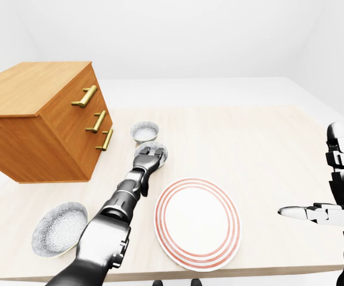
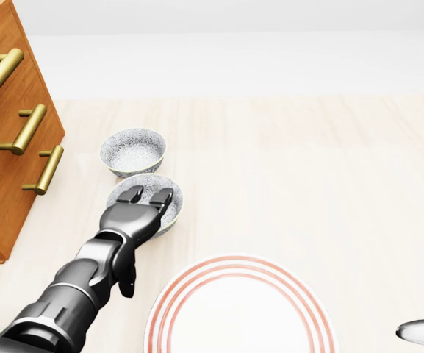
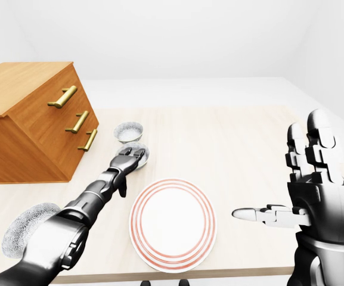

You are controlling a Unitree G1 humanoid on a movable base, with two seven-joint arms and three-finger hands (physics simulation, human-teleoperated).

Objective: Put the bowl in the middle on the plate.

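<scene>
Nearest the robot, the plate [image 2: 241, 309] with red rings lies flat and bare on the tabletop [image 2: 307, 184]. Off at the right edge, the right hand [image 3: 315, 190] is held up well away from everything, with its fingers [image 3: 309, 140] spread and nothing in them. A third patterned bowl [image 1: 58, 229] sits apart near the left corner.

Just past the plate's far left rim stands the middle bowl [image 2: 173, 212], upright on the tabletop. The left hand [image 2: 132, 217] is at its near side. Two fingers [image 2: 164, 197] lie stretched over the rim, while the thumb seems to hang lower and away from the wall, so I see no pinch on it.

The bowl looks like glazed ceramic: rigid, fairly light, slick and likely to chip if dropped. The rim is the natural hold, with fingers inside and thumb outside against the wall. A weak pinch could let it swing or slip.

Farther on, the far bowl [image 2: 133, 151] stands just beside the middle one, close enough to be knocked during the lift. The wooden chest of drawers [image 1: 40, 125] with brass handles crowds the left side. The short way to the plate looks unobstructed.
</scene>
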